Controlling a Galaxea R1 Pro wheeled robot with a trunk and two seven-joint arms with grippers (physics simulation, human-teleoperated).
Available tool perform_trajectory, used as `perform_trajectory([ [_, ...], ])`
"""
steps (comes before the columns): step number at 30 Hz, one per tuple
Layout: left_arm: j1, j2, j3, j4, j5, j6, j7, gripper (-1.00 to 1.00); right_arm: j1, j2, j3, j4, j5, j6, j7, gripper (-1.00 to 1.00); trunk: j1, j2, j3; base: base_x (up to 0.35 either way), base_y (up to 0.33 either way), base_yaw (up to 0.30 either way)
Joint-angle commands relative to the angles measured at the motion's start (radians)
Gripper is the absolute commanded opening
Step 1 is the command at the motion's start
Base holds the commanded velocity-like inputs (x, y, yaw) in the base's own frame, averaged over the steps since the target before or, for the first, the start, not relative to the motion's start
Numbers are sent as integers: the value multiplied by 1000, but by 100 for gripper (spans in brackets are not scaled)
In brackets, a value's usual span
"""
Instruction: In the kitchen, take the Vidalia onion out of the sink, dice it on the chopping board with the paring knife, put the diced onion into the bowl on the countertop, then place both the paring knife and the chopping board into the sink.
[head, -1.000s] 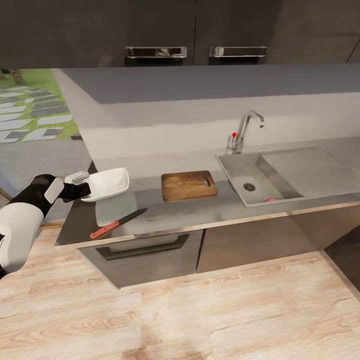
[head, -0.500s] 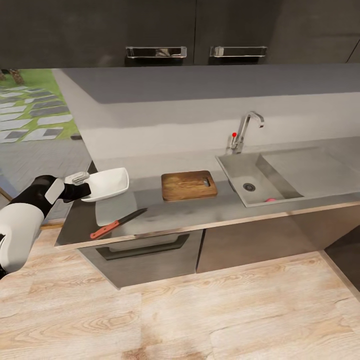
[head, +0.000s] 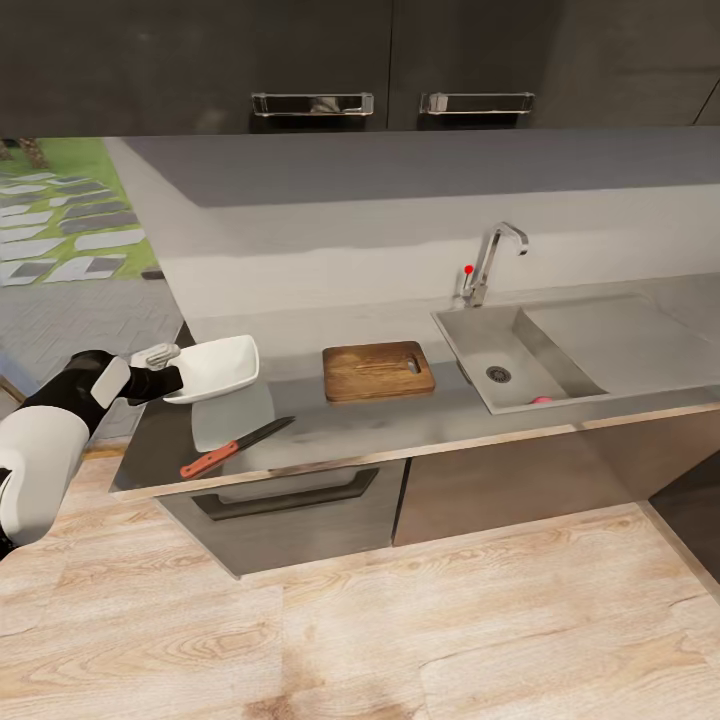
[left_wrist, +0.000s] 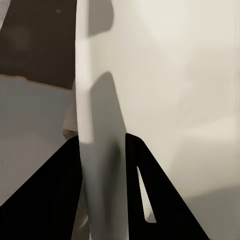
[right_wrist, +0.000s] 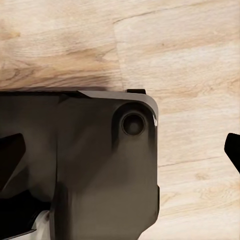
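Observation:
My left gripper is shut on the rim of the white bowl, holding it just above the countertop at its left end. In the left wrist view the dark fingers clamp the bowl's edge between them. The paring knife lies near the counter's front edge, below the bowl. To the right lies the brown chopping board. The sink is further right, with the Vidalia onion showing as a small pinkish lump at its near wall. My right gripper hangs open over the floor.
A chrome tap stands behind the basin, and the drainboard stretches to its right. Black upper cabinets hang above. Light wood floor lies in front of the counter. My dark base sits under the right gripper.
The bowl has shifted very slightly to the right in my left gripper. Nothing else has moved.

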Motion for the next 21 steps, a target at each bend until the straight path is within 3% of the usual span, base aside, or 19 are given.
perform_trajectory([
  [1,-1,-1,8,-1,-4,6,-4,-100,0,-1,8,-2,-9,-2,-4,100,1,-2,-1,0,0,0],
  [8,-1,-1,8,-3,-4,6,-4,-100,0,-1,8,-2,-9,-2,-4,100,1,-2,-1,0,0,0],
  [9,-1,-1,8,-3,-4,6,-4,100,0,-1,8,-2,-9,-2,-4,100,1,-2,-1,0,0,0],
  [21,-1,0,8,-5,-4,1,-4,100,0,-1,7,-2,-9,-2,-4,100,1,-2,-1,0,0,0],
])
